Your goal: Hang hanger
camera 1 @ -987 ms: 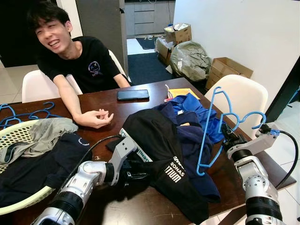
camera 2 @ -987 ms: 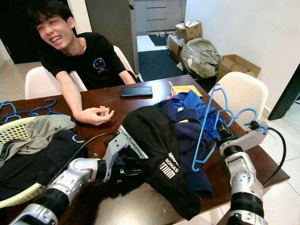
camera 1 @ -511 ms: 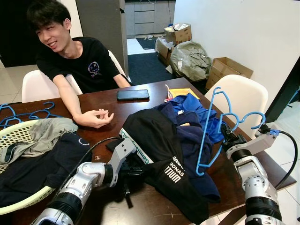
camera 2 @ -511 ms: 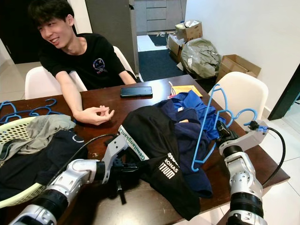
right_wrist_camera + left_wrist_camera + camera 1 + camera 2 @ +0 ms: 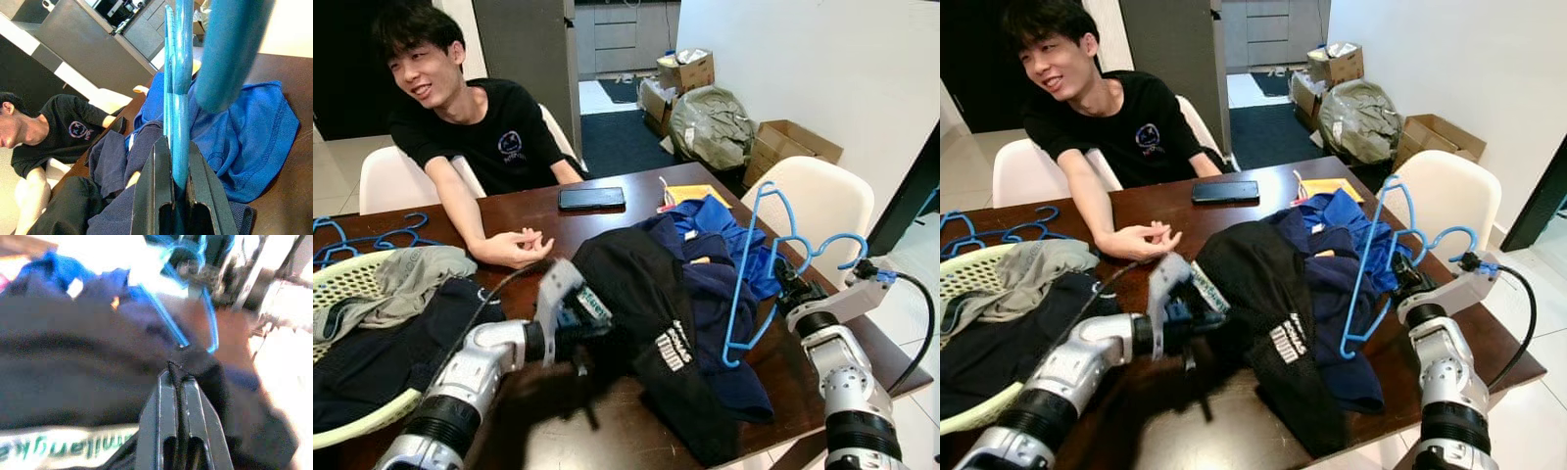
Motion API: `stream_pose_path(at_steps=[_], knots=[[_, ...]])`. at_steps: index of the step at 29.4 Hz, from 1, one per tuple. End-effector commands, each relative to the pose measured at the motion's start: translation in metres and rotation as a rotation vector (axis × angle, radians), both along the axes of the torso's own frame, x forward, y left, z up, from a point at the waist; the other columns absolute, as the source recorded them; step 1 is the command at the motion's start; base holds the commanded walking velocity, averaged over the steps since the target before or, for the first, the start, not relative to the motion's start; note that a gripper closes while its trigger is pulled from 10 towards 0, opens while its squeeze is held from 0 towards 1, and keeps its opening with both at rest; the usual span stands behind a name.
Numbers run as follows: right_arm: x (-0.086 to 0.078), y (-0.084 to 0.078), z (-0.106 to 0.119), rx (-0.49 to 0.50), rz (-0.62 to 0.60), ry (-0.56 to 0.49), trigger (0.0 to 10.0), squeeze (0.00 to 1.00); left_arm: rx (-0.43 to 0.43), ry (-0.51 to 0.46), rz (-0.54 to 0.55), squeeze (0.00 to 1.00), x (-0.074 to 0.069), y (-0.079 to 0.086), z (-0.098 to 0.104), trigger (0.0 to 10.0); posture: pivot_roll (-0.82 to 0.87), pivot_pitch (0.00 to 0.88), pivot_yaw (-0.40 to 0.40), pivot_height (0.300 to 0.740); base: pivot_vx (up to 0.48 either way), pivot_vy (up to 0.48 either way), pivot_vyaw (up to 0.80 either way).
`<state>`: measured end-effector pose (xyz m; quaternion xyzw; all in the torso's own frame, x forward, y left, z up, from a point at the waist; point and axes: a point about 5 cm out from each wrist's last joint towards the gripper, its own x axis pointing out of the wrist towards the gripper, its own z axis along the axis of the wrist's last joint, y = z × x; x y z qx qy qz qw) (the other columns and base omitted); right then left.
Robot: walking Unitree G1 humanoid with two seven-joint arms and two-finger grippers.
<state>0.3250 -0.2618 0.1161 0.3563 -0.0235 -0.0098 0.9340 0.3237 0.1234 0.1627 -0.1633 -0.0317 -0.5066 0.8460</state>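
Observation:
A blue plastic hanger [image 5: 744,264] stands upright over the table's right side, with my right gripper [image 5: 787,285] shut on its lower bar; the right wrist view shows the fingers [image 5: 159,166] clamped on the blue bar [image 5: 178,73]. A black garment with white lettering [image 5: 651,294] lies draped across the middle of the dark wooden table [image 5: 636,211]. My left gripper [image 5: 595,318] is shut on the garment's edge and holds it raised off the table; in the left wrist view black cloth [image 5: 73,377] is pinched between the fingers [image 5: 161,401].
A navy and blue clothes pile [image 5: 724,245] lies under the hanger. A person sits at the far side, one hand [image 5: 514,247] on the table near a phone [image 5: 591,198]. At the left are a laundry basket [image 5: 342,279] and spare blue hangers [image 5: 372,238]. A white chair [image 5: 818,201] stands at the right.
My left gripper has risen, lifting the black garment's edge off the table. The right gripper and hanger have stayed put.

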Motion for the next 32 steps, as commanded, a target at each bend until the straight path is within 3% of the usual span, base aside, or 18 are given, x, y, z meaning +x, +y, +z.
stream_pose_path(at_steps=[1,3,8,11,15,22,23,24,25,27,28,30,32], knots=[[0.001,0.001,-0.003,0.007,-0.001,0.009,10.0,0.0,-0.187,-0.106,0.012,0.0,0.005,0.011,0.048,0.0,-0.05,0.0,-0.009,0.74,0.0,0.0,0.0],[0.0,-0.001,-0.003,0.007,-0.009,0.009,10.0,0.0,-0.362,-0.157,-0.001,0.0,0.004,0.023,0.082,0.0,-0.05,0.0,-0.003,0.74,0.0,0.0,0.0],[-0.001,-0.004,-0.004,0.013,-0.025,0.005,10.0,0.0,-0.463,-0.198,-0.026,0.0,0.002,0.027,0.105,0.0,-0.04,0.0,0.006,0.74,0.0,0.0,0.0],[-0.002,-0.005,-0.005,0.02,-0.034,0.001,10.0,0.0,-0.569,-0.262,-0.09,0.0,-0.007,0.026,0.135,0.0,-0.03,0.0,0.005,0.74,0.0,0.0,0.0],[-0.001,-0.004,-0.005,0.023,-0.034,0.0,10.0,0.0,-0.568,-0.286,-0.117,0.0,-0.012,0.023,0.145,0.0,-0.02,0.0,0.004,0.74,0.0,0.0,0.0],[0.004,0.001,-0.004,0.036,-0.028,-0.01,10.0,0.0,-0.459,-0.327,-0.146,0.0,-0.027,0.013,0.162,0.0,-0.01,0.0,0.013,0.74,0.0,0.0,0.0],[0.003,0.001,-0.004,0.041,-0.03,-0.011,10.0,0.0,-0.415,-0.328,-0.146,0.0,-0.029,0.007,0.16,4.4,-0.01,0.0,0.013,0.74,0.0,0.0,0.0],[0.003,0.001,-0.004,0.045,-0.031,-0.013,10.0,0.0,-0.35,-0.32,-0.138,0.0,-0.029,0.0,0.154,10.0,-0.01,0.0,0.016,0.74,0.0,0.0,0.0],[0.003,0.001,-0.004,0.045,-0.031,-0.013,10.0,0.0,-0.35,-0.32,-0.138,0.0,-0.029,0.0,0.154,10.0,-0.01,0.0,0.016,0.74,0.0,0.0,0.0],[0.004,0.001,-0.004,0.048,-0.031,-0.015,10.0,0.0,-0.221,-0.308,-0.12,0.0,-0.028,-0.011,0.14,10.0,0.0,0.0,0.016,0.74,0.0,0.0,0.0],[0.004,0.001,-0.004,0.048,-0.031,-0.015,10.0,0.0,-0.221,-0.308,-0.12,0.0,-0.028,-0.011,0.14,10.0,0.0,0.0,0.016,0.74,0.0,0.0,0.0],[0.004,0.003,-0.004,0.049,-0.03,-0.017,10.0,0.0,-0.082,-0.264,-0.078,0.0,-0.024,-0.024,0.116,10.0,0.0,0.0,0.019,0.74,0.0,0.0,0.0],[0.004,0.003,-0.005,0.05,-0.03,-0.018,10.0,0.0,-0.045,-0.246,-0.066,0.0,-0.023,-0.029,0.108,10.0,0.0,0.0,0.019,0.74,0.0,0.0,0.0]])
